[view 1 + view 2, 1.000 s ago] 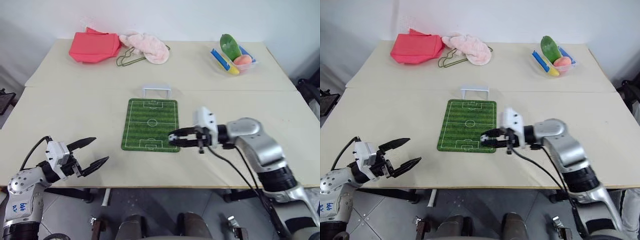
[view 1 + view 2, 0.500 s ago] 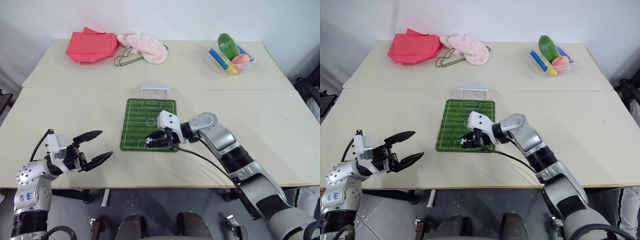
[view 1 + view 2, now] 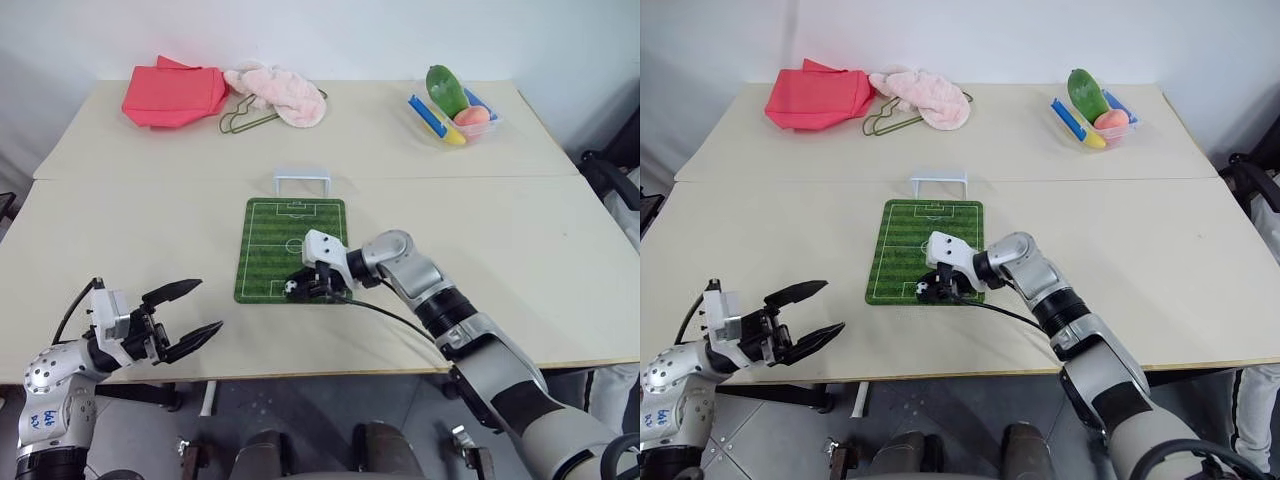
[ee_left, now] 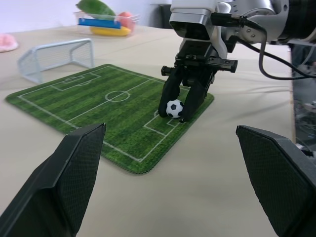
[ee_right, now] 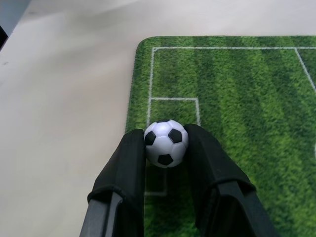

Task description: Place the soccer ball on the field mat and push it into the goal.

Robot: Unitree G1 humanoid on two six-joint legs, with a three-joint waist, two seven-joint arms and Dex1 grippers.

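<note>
Two grippers show in the head views. At centre frame, the right gripper (image 3: pixel 296 289) pinches the soccer ball (image 3: pixel 291 287) between its two black fingers (image 5: pixel 129 168), low over the near end of the field mat (image 3: pixel 280 240), by the white penalty-box lines closest to the robot. From the left wrist view the ball looks to be at or just above the turf; contact cannot be told. Lower left of the frame, the left gripper (image 3: pixel 190 312) hangs near the table's front edge, well apart from the mat, jaws spread wide and holding nothing. Just beyond the mat's far end stands the goal (image 3: pixel 302 181). Along the table's (image 3: pixel 520 250) far side lie a red cloth (image 3: pixel 172 95), a pink cloth (image 3: pixel 278 88) over a wire hanger (image 3: pixel 240 121), and, upper right, a clear tray of fruit (image 3: pixel 452 103).
</note>
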